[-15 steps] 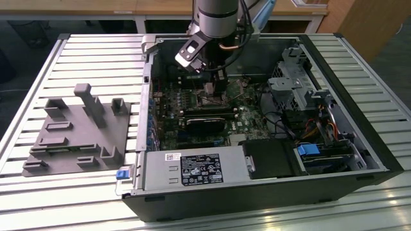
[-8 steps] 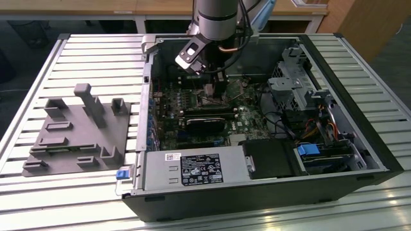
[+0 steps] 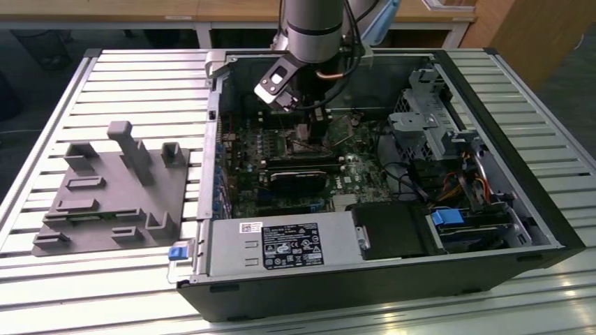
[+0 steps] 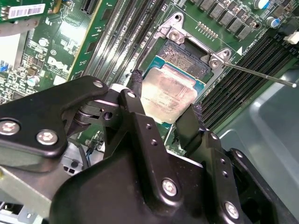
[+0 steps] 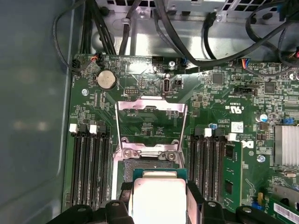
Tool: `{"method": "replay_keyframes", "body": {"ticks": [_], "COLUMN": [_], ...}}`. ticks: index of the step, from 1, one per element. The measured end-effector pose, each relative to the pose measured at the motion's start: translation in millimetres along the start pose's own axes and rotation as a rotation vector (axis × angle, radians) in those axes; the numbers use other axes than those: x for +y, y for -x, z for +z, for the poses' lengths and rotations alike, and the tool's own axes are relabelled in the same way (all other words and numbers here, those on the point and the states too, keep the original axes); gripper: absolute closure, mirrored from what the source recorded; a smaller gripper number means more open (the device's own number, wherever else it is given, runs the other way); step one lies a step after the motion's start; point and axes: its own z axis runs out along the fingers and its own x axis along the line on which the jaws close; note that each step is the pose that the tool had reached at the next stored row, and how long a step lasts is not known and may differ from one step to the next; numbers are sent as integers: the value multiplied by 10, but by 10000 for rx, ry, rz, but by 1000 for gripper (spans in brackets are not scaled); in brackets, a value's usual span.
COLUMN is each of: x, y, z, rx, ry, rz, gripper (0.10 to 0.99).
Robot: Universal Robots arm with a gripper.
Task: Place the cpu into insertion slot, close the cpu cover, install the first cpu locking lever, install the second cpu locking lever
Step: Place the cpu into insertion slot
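The cpu point(image 4: 170, 93), a pale beige-silver square chip on a green backing, sits between my gripper's point(image 4: 166, 95) two black fingers, which press on its opposite edges. It hangs over the insertion slot point(image 4: 187, 57), whose dark centre shows just beyond the chip. In the first wrist view the cpu point(image 5: 159, 198) covers most of the insertion slot point(image 5: 152, 164), and the cpu cover point(image 5: 150, 106), a silver frame, stands swung open beyond the slot. A thin locking lever point(image 4: 261, 74) sticks out sideways from the socket. In the exterior view my gripper point(image 3: 308, 129) is low inside the computer case.
Long black memory slots point(image 5: 91, 163) flank the socket on both sides. Black cables point(image 5: 187, 42) run along the case wall point(image 5: 32, 116). A silver heatsink block point(image 3: 298, 178), a power supply point(image 3: 279, 244) and drive bays point(image 3: 428, 118) fill the case. A grey fixture point(image 3: 112, 188) lies outside it.
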Motion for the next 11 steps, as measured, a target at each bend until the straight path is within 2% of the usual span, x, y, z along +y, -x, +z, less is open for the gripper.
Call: {"method": "replay_keyframes", "body": {"ticks": [11], "x": [-7], "y": [-29], "z": [96], "rx": [-1], "ry": [-9], "rz": [1], "gripper": [545]}}
